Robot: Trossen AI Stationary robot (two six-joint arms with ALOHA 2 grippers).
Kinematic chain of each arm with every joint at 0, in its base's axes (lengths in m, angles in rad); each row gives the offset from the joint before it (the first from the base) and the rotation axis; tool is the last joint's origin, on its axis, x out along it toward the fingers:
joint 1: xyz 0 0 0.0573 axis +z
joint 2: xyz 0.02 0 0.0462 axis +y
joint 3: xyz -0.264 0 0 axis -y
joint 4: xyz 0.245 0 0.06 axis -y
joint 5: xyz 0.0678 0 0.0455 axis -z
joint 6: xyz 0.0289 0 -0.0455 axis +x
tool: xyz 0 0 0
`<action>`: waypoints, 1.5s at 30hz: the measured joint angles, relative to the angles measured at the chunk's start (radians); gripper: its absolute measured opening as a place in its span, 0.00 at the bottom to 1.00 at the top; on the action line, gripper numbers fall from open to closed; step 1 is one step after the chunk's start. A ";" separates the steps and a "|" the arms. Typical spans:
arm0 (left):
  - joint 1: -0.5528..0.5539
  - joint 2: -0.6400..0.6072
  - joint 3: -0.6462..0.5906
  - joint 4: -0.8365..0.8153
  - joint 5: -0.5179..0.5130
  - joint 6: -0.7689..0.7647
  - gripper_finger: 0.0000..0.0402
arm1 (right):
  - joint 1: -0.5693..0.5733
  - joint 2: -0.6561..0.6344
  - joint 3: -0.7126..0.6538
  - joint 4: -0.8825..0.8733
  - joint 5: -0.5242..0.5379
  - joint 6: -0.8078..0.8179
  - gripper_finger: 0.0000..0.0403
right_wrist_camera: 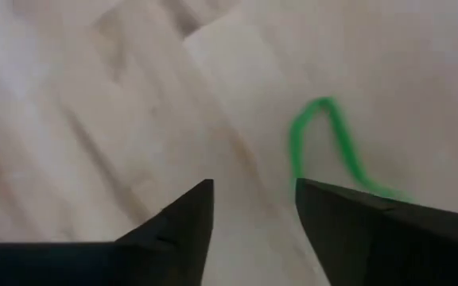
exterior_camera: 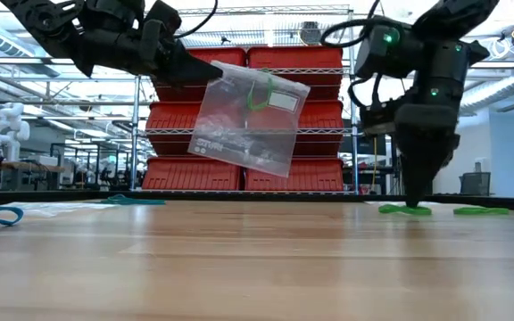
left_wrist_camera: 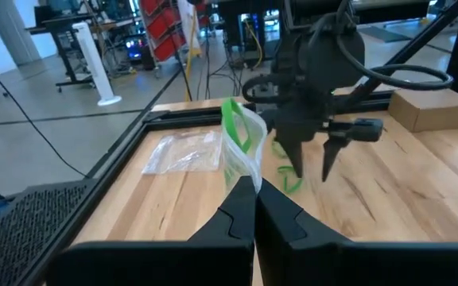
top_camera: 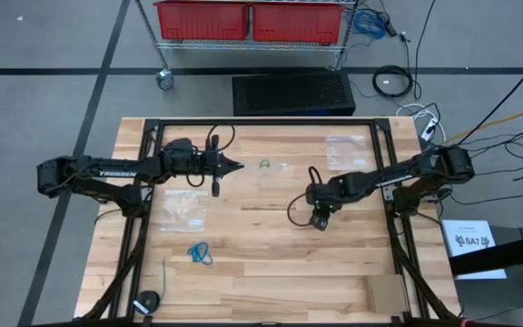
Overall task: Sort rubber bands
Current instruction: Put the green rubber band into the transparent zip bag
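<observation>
My left gripper (top_camera: 237, 166) is shut on a clear zip bag (exterior_camera: 248, 125) held up over the table's far middle; a light green rubber band (exterior_camera: 259, 92) sits inside it. My right gripper (top_camera: 319, 222) points down at the table right of centre, open. Its fingertips stand just over the wood, beside a loose light green band (right_wrist_camera: 324, 143); whether they touch it I cannot tell. More green bands (exterior_camera: 480, 211) lie flat close by. Bright blue bands (top_camera: 200, 252) rest on the wood near the left front. My left gripper pinches the clear zip bag between its two fingers at an upper corner (exterior_camera: 214, 73). The fingers come in level from the table's left. The bag is lifted clear and hangs tilted beyond and below the fingertips (left_wrist_camera: 245, 191), with the green band (left_wrist_camera: 235, 131) inside.
A second clear bag (top_camera: 184, 209) lies flat on the left, a third (top_camera: 346, 150) at the far right. A cardboard piece (top_camera: 387, 292) sits at the near right, a round black object (top_camera: 146, 302) at the near left. A black frame (top_camera: 261, 123) borders the table.
</observation>
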 joint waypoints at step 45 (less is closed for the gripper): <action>-0.016 0.026 -0.052 0.281 0.024 0.035 0.00 | -0.089 0.057 0.776 -0.222 0.366 -0.675 0.00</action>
